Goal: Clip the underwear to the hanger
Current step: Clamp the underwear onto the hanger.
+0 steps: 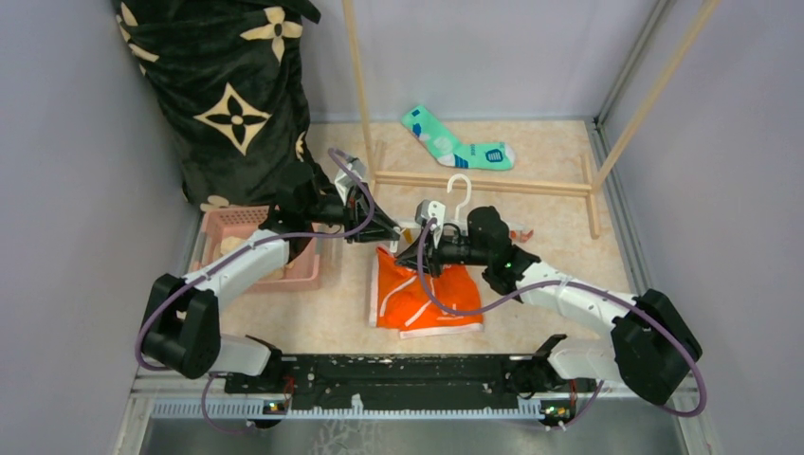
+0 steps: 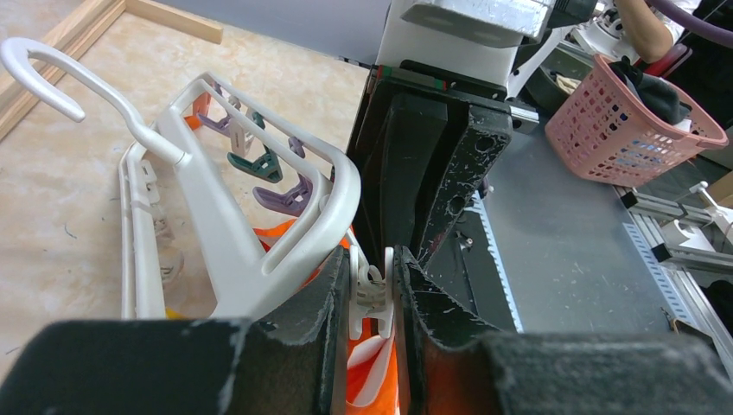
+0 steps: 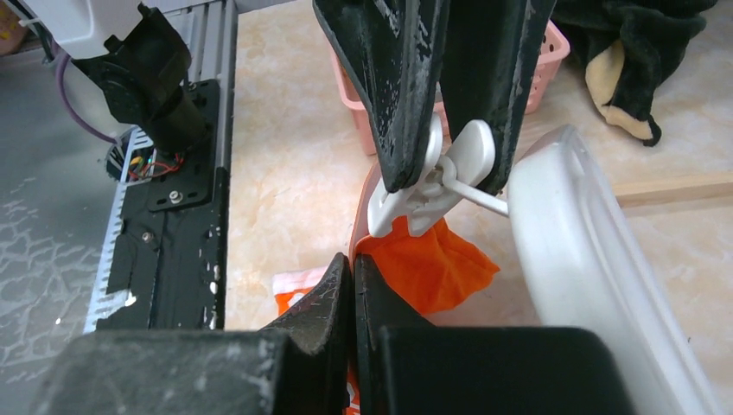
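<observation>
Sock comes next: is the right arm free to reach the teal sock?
Probably not: the right gripper is shut on the underwear, and the rack's low rail lies before the sock.

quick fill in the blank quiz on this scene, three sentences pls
1. The left gripper squeezes a white ___ on the white plastic drying hanger.
2. The right gripper pinches the bright ___ boxer-brief underwear.
3. The pink plastic basket sits beside the ___ arm.

Missing words: clothespin; orange; left
</observation>
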`<action>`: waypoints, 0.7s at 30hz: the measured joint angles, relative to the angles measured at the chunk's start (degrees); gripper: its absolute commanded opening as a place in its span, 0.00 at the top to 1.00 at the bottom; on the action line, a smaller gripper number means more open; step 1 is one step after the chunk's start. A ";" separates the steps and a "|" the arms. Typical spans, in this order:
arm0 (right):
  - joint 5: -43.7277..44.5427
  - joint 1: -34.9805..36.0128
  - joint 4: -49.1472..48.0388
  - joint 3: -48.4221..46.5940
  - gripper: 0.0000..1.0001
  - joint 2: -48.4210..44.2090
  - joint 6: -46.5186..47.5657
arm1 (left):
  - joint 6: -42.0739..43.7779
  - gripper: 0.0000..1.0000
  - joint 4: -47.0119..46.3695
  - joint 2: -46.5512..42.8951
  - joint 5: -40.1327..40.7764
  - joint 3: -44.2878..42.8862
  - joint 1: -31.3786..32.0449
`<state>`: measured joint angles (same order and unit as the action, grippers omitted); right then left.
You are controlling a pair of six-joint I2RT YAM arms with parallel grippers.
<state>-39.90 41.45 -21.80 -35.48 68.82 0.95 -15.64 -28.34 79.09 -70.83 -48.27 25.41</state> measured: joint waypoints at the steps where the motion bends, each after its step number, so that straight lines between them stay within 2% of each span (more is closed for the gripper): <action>1: -0.13 0.00 0.17 -0.26 1.00 0.00 0.02 | 0.00 1.00 0.00 0.00 -0.17 0.00 0.00; 21: 1.73 0.00 0.31 -1.73 1.00 0.59 0.35 | 0.02 1.00 -0.04 0.11 -1.92 0.00 0.37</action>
<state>-38.17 41.45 -21.50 -37.21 69.41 1.30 -15.62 -28.38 79.20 -72.75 -48.27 25.78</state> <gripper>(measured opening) 0.011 0.265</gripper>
